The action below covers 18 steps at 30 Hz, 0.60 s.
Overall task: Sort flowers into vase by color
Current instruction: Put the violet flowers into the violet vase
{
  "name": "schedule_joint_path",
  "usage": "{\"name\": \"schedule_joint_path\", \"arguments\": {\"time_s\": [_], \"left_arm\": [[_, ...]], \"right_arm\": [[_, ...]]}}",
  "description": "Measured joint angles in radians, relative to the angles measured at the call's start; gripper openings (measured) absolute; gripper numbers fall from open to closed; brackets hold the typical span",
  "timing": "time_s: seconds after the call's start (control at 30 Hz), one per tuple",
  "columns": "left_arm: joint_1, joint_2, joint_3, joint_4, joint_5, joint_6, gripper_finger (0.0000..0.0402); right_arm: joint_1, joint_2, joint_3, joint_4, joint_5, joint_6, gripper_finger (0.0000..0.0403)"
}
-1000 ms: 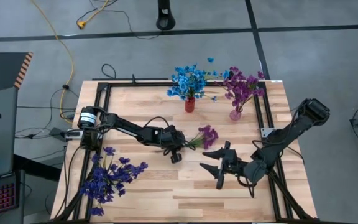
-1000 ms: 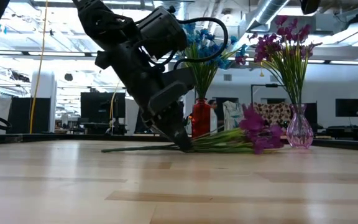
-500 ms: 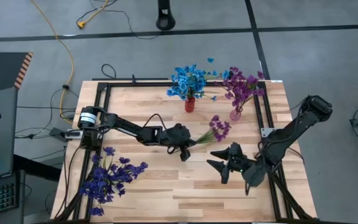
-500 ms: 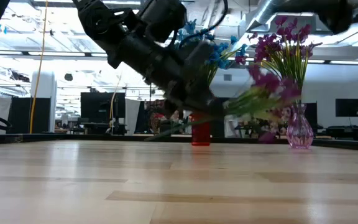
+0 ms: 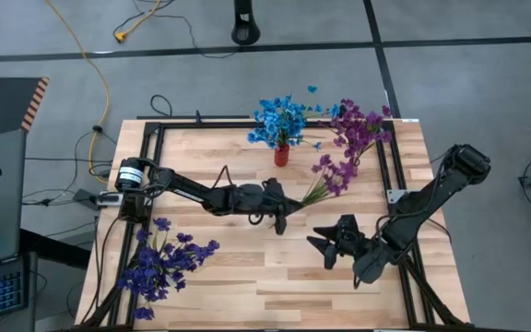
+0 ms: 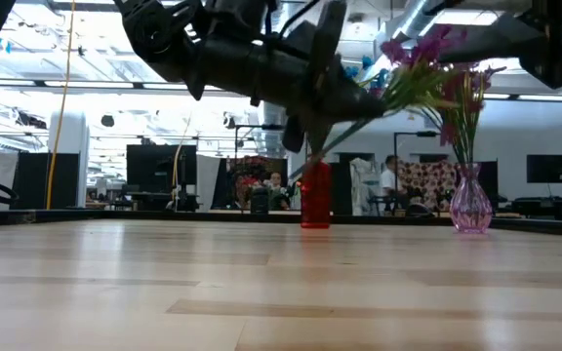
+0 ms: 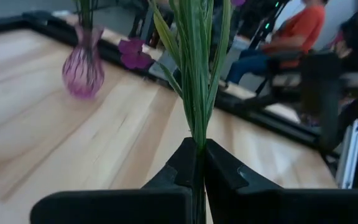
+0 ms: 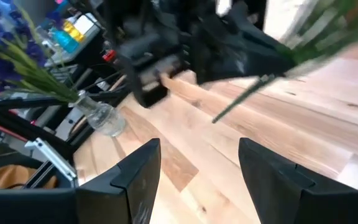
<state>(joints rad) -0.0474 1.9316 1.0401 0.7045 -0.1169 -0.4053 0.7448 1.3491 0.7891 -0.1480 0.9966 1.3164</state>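
Clearly the left gripper (image 5: pixel 282 205) is clamped on 1 magenta flower bunch (image 5: pixel 330 177) by its stems, held off the table, blossoms angled toward the pink vase (image 5: pixel 349 169); the right gripper (image 5: pixel 325 247) waits with fingers spread, holding nothing.

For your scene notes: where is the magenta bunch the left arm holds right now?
In the high view, the magenta bunch is lifted off the table in the left tool, right of centre, between the red vase and the pink vase.

Even, bright overhead light; soft shadows on the table (image 5: pixel 247 267). In the low view, ceiling lights glare behind the dark arm. Motion blur smears the stems (image 8: pixel 328 31) in the right wrist view.
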Motion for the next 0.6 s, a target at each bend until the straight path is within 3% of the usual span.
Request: {"name": "schedule_joint_path", "arguments": {"time_s": [0.17,0.3,0.6], "left_arm": [[0.0,0.0,0.0,0.07,0.003,0.011,0.0],[0.0,0.0,0.0,0.118,0.007,0.016,0.0],[0.0,0.0,0.0,0.13,0.008,0.016,0.0]], "right_arm": [[0.0,0.0,0.0,-0.072,0.041,0.073,0.0244],[0.0,0.0,0.0,-0.09,0.134,0.081,0.0244],[-0.001,0.0,0.0,-0.091,0.34,-0.038,0.0244]]}}
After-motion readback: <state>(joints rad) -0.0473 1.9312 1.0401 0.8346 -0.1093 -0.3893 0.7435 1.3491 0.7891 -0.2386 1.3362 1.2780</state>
